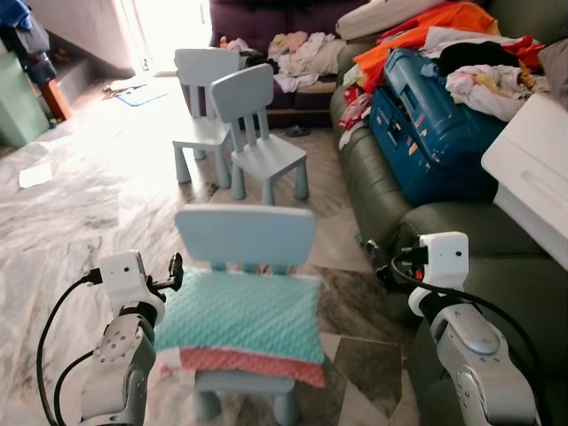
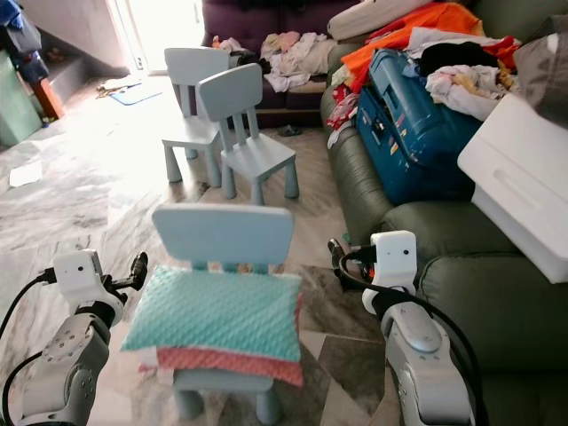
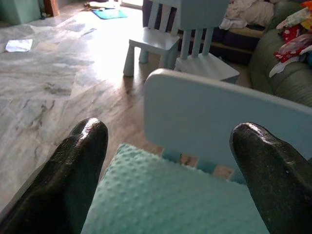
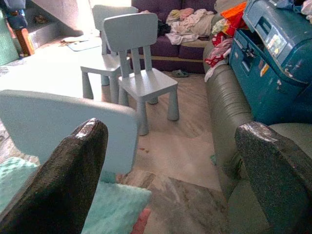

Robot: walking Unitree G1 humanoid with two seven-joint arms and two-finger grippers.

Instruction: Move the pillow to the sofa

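pillow [image 1: 238, 315] — dimpled teal fabric with a coral edge — lies on the smooth plastic chair [image 1: 246, 237] seat; left gripper [image 3: 168, 161] at nine o'clock, right gripper [image 4: 183, 165] at three o'clock, both with fingers apart.

Chair back [image 1: 246, 234] walls pillow's [image 1: 238, 312] far edge, sofa [image 1: 497, 275] seat crowded by suitcase [image 1: 435, 124], clothes [image 1: 461, 53]

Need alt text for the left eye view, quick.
A teal pillow lies on a small pale-blue chair between the open left gripper and right gripper. A cluttered green sofa with a blue suitcase runs along the right.
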